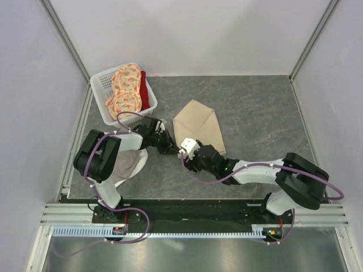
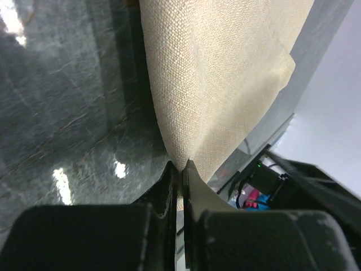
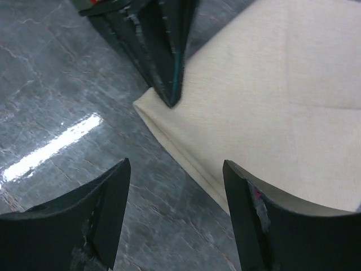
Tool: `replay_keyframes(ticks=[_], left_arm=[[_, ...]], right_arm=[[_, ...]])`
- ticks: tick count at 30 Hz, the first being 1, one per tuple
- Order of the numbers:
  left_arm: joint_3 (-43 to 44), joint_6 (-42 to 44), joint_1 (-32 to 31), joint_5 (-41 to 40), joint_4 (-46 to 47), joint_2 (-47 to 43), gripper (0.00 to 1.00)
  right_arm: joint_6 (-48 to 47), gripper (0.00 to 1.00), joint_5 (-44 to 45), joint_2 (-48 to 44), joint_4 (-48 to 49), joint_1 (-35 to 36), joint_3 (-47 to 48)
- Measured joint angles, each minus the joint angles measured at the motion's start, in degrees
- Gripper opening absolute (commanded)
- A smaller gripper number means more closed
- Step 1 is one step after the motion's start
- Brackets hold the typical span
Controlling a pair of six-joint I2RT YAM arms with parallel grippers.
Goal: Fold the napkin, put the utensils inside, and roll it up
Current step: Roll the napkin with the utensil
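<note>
Pinching a corner of the plain beige cloth napkin (image 1: pixel 199 123), left tool (image 2: pixel 181 167) clamped tight, arm stretched low, right tool (image 3: pixel 176 162) spread wide, empty, alongside.

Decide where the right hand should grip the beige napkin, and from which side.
Probably the near folded edge of the napkin, beside the corner the left hand pinches. Come from the bare table side: the cloth lies flat, and that doubled edge offers a lip.
</note>
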Motion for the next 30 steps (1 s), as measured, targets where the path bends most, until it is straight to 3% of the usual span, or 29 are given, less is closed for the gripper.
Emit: replay_keyframes(ticks=[6, 13, 18, 22, 30], left_arm=[[0.07, 1.38, 2.67, 3.8, -3.54, 0.0, 0.02], [0.07, 3.3, 4.24, 6.8, -6.29, 0.0, 0.02], [0.07, 4.96, 5.18, 8.2, -8.09, 0.0, 0.02], [0.07, 6.12, 6.14, 8.76, -8.92, 0.0, 0.02], [0.07, 7.54, 8.68, 10.21, -9.86, 0.0, 0.02]], right_arm=[[-5.27, 0.77, 5.25, 8.15, 4.63, 6.75, 2.27], [-10.05, 0.77, 10.29, 14.88, 8.55, 9.86, 5.97], [-12.15, 0.69, 14.64, 19.67, 10.62, 10.49, 8.39], [-13.4, 0.55, 18.86, 21.92, 11.43, 10.6, 9.77], [-13.57, 0.45, 23.96, 19.8, 10.56, 10.6, 6.03]])
